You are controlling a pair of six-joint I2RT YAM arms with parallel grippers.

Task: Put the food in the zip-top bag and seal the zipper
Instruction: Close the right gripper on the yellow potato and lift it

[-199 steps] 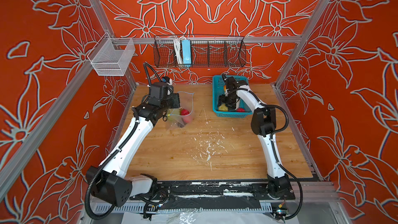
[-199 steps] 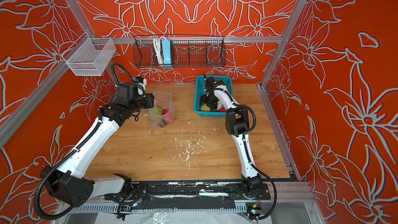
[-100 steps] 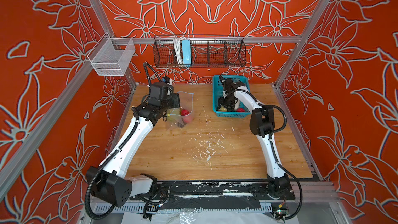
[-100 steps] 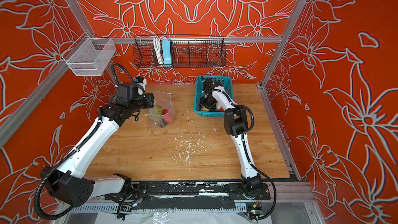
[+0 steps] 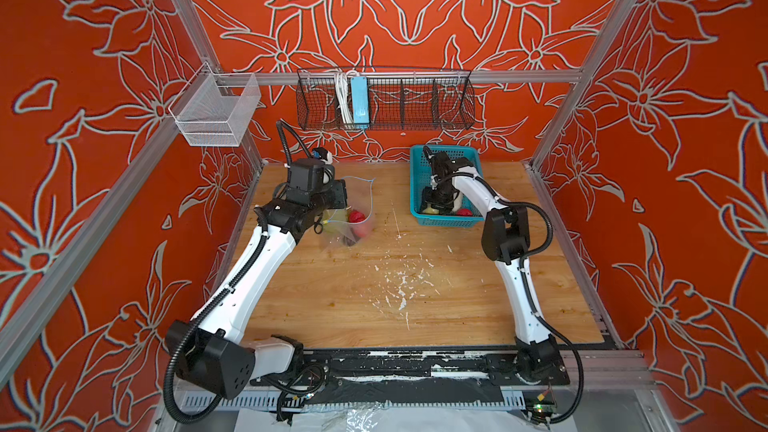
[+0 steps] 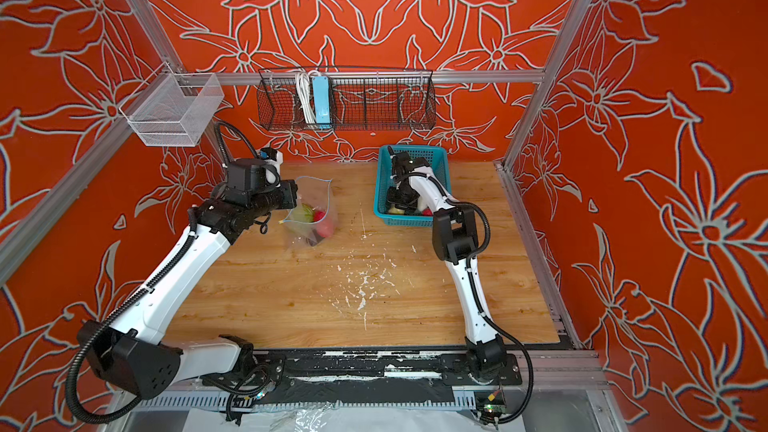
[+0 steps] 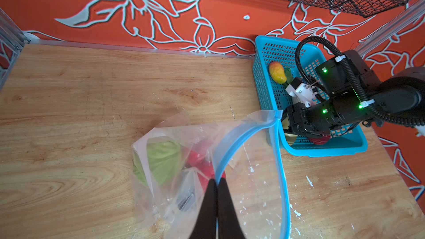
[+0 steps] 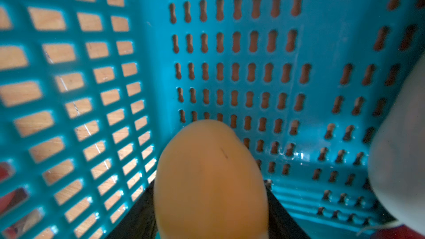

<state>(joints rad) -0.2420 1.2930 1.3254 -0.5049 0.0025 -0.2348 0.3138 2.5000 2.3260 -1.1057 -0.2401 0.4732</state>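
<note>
L: I see the left tool [image 7: 216, 186] pinched together on the zipper [image 7: 239, 141] of the zip-top bag [image 7: 161, 194], mouth gaping, on the tabletop [image 7: 92, 88] beside the basket [image 7: 262, 77] | bag holds cabbage [image 7: 163, 159], strawberries [image 7: 195, 157] | R: right tool [image 8: 210, 194] in the basket, fingers flanking a yellow fruit [image 8: 210, 168]; I cannot tell if it's clamped

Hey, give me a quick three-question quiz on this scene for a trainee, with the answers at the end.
1. True or false: the zip-top bag has its zipper sealed shut.
2. What does the left gripper pinch? A: the bag's bottom corner. B: the bag's zipper edge. C: nothing.
3. Fill in: the right gripper straddles a yellow-orange fruit inside the teal ____.
Key: 1 false, the mouth gapes open. 2 B. 3 basket.
</note>
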